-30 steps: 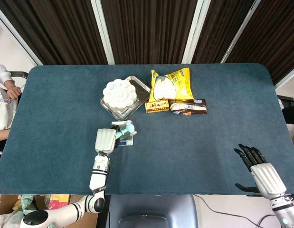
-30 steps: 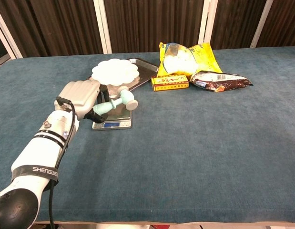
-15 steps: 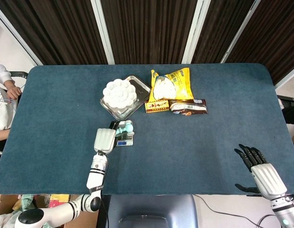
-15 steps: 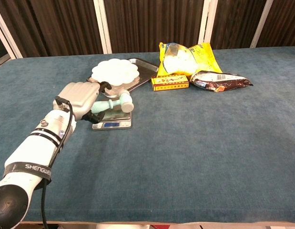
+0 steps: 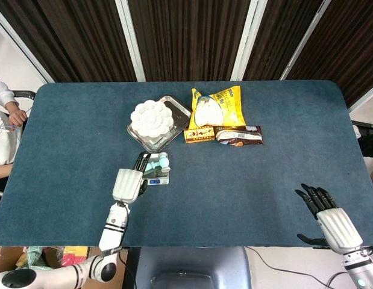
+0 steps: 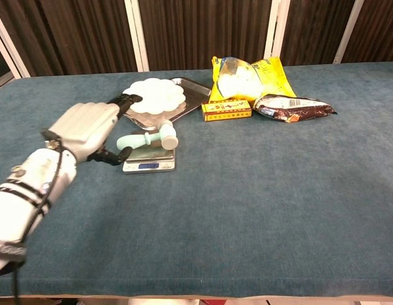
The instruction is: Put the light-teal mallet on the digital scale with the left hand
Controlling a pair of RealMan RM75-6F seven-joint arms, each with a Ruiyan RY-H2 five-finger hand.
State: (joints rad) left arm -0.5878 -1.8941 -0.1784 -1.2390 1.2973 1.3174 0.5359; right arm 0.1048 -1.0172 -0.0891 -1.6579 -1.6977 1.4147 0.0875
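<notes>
The light-teal mallet lies on the digital scale, its white-ended head to the right; in the head view the mallet sits atop the scale. My left hand hovers just left of the scale with fingers spread, holding nothing; from above the left hand is at the scale's near-left side. My right hand hovers open near the table's front right corner, far from the scale.
Behind the scale a steel tray carries a white scalloped plate. A yellow snack bag, a small yellow-red box and a dark wrapped bar lie at centre back. A person's arm shows at the far left.
My left hand lowered the mallet onto the scale, let go of it and drew back toward the near left with fingers spread. The right hand stayed put.
</notes>
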